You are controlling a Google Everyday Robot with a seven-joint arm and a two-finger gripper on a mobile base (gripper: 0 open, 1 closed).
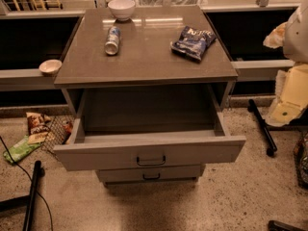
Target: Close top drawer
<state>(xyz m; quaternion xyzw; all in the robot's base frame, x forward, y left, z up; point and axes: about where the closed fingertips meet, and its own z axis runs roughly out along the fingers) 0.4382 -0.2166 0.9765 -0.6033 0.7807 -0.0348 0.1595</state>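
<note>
**Cabinet with the top drawer extended, seen from the front and above.** The top drawer (149, 150) stands pulled far out of the cabinet toward the camera. Its interior is exposed and looks empty. Its wide grey front panel carries a small dark handle (151, 160) at centre and overhangs the lower drawer (150, 173), which sits flush beneath it.

On the tabletop (144, 61) are a white bowl (121, 8) at the rear, a can (112, 40) lying on its side, and a dark snack bag (193, 42) to the right.

The tool (291, 81) is taken to lie within the pale arm parts at the right edge of the view, well apart from the drawer. Whether it is released or clenched cannot be told.

The governing relation is that the drawer front lies to the left of the tool and lower in the view, with its long axis running left to right across the scene. The closing travel runs at right angles to that axis, away from the camera and into the cabinet. The tool would therefore probably have to come in front of the panel, near its centre, before pushing.
</note>
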